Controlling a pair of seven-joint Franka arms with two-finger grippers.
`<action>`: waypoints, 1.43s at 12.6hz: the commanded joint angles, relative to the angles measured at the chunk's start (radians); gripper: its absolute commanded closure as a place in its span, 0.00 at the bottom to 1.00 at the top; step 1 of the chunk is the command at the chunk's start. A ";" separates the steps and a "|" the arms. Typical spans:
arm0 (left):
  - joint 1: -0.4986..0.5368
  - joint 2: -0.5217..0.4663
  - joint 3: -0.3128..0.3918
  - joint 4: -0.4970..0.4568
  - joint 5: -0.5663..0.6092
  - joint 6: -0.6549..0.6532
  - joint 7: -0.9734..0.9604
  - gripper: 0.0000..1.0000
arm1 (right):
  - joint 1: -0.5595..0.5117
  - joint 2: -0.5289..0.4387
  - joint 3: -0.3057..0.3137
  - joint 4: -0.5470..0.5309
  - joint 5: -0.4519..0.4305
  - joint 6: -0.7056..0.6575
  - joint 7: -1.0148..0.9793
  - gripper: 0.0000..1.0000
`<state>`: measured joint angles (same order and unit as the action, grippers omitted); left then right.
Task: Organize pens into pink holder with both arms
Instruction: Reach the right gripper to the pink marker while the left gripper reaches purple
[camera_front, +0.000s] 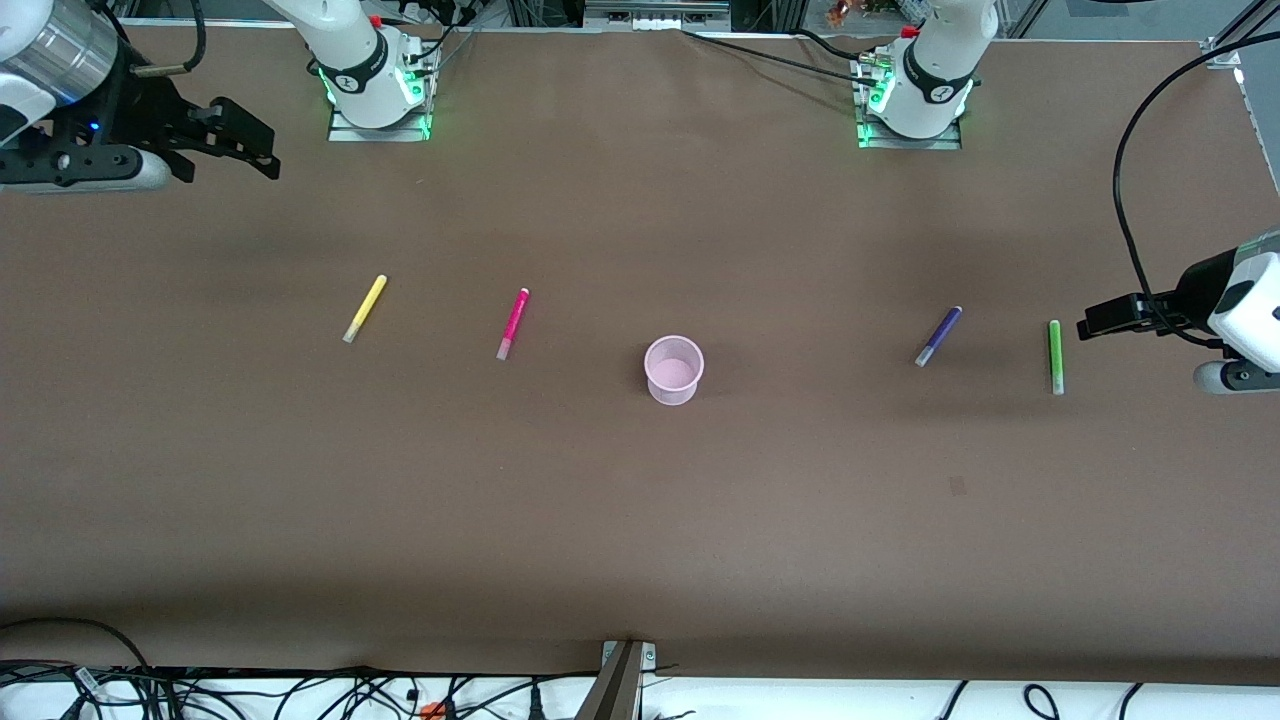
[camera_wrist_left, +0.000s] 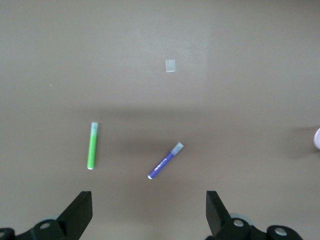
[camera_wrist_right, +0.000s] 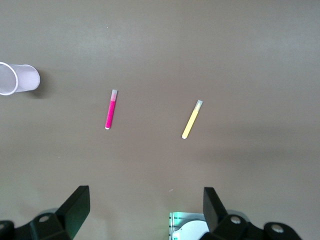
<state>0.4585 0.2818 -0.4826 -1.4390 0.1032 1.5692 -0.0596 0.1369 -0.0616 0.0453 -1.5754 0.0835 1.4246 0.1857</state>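
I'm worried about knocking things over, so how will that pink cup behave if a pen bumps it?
The pink holder looks thin-walled, empty and upright, so probably light and apt to slide or tip. Its round, flared shape suggests that it would roll once tipped.

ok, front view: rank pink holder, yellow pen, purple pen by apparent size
1. pink holder, clearly the bulkiest.
2. yellow pen.
3. purple pen, a bit shorter than the yellow as it looks.
Both pens are thin; the gap is small, so treat that order as unsure.
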 joint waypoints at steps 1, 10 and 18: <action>-0.006 -0.009 -0.014 0.050 0.062 -0.064 0.075 0.00 | -0.013 0.009 0.025 0.009 -0.025 -0.015 0.039 0.00; 0.002 -0.007 -0.007 0.048 0.035 -0.115 0.117 0.00 | 0.012 0.072 0.304 -0.536 0.107 0.522 0.671 0.00; -0.001 -0.006 -0.005 -0.348 -0.008 0.193 -0.565 0.00 | 0.092 0.379 0.377 -0.738 0.099 1.085 0.839 0.05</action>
<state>0.4551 0.3066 -0.4896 -1.6723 0.1219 1.6586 -0.4508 0.2196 0.2904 0.4260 -2.3024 0.1761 2.4486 1.0171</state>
